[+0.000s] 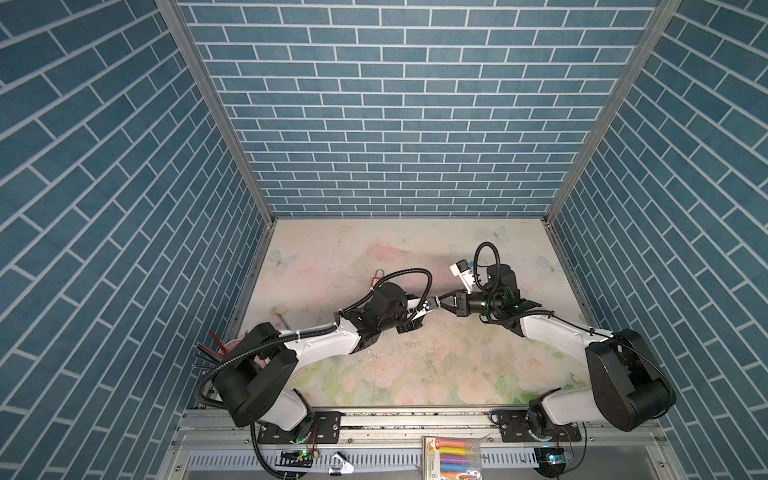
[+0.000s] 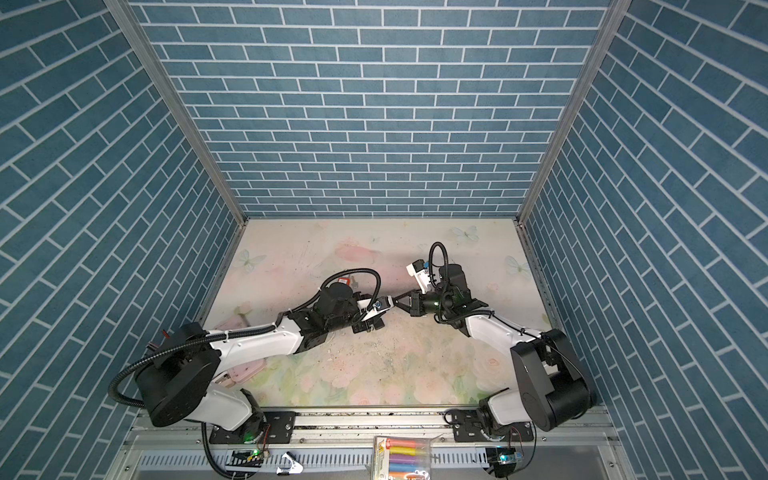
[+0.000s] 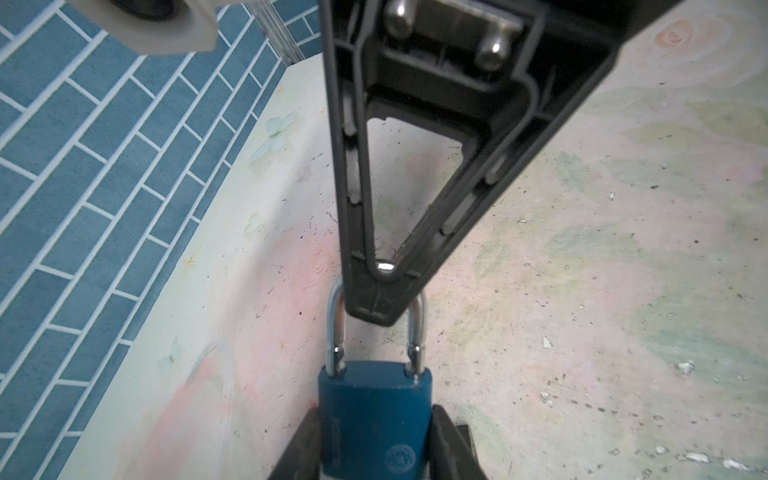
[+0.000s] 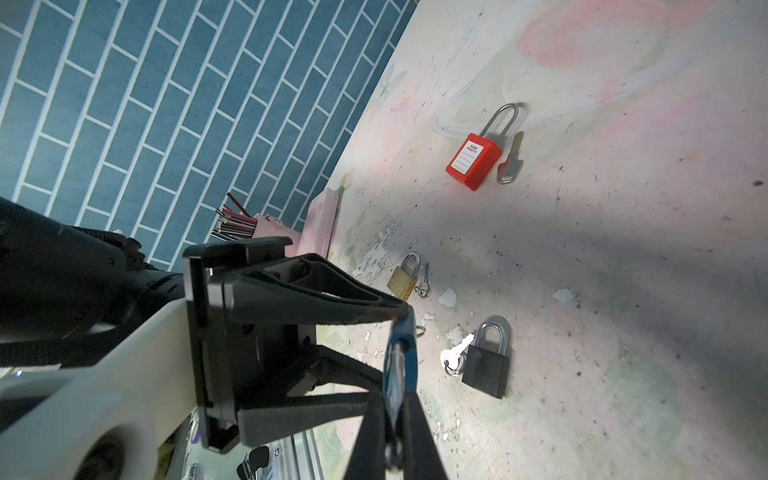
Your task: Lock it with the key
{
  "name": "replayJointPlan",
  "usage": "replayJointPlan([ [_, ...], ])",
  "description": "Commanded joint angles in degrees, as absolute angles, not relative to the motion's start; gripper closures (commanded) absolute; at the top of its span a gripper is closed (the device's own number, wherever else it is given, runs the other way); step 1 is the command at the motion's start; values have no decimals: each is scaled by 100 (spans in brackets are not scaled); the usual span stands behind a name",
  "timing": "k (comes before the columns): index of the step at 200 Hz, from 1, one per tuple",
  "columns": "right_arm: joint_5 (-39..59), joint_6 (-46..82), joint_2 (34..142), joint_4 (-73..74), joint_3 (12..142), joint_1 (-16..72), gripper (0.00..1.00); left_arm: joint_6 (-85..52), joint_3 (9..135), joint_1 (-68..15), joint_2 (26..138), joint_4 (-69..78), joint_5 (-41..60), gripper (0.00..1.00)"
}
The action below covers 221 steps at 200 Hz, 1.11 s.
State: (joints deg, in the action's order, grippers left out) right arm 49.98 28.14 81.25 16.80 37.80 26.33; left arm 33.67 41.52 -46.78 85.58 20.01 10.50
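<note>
A blue padlock (image 3: 374, 419) hangs in the air between my two arms, above the middle of the floral table (image 1: 415, 374). My left gripper (image 3: 376, 440) is shut on its body, one finger on each side. My right gripper (image 3: 374, 307) comes from the opposite side and is shut on the top of the steel shackle (image 3: 415, 328). In the right wrist view the blue padlock (image 4: 405, 357) shows edge-on, rising out of my right gripper (image 4: 395, 415). In both top views the two grippers meet tip to tip (image 1: 438, 303) (image 2: 392, 302). No key is in either gripper.
On the table lie a red padlock (image 4: 473, 160) with a key (image 4: 510, 160) beside it, a brass padlock (image 4: 403, 278) with a small key, and a black padlock (image 4: 486, 365) with a pale key (image 4: 455, 355). A pink box (image 4: 320, 220) and a pencil holder (image 1: 216, 353) stand by the left wall.
</note>
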Motion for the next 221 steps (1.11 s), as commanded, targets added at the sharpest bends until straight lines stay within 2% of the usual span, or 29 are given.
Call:
replayJointPlan([
  [1, 5692, 2682, 8400, 1234, 3720, 3099, 100, 3283, 4792, -4811, 8402, 3997, 1578, 100],
  [109, 5639, 2608, 8892, 1317, 3639, 3278, 100, 3087, 5564, -5014, 8233, 3971, 1855, 100],
  [221, 5636, 3005, 9374, 1963, 3540, 3670, 100, 2890, 5692, -5063, 8235, 4543, 1663, 100],
])
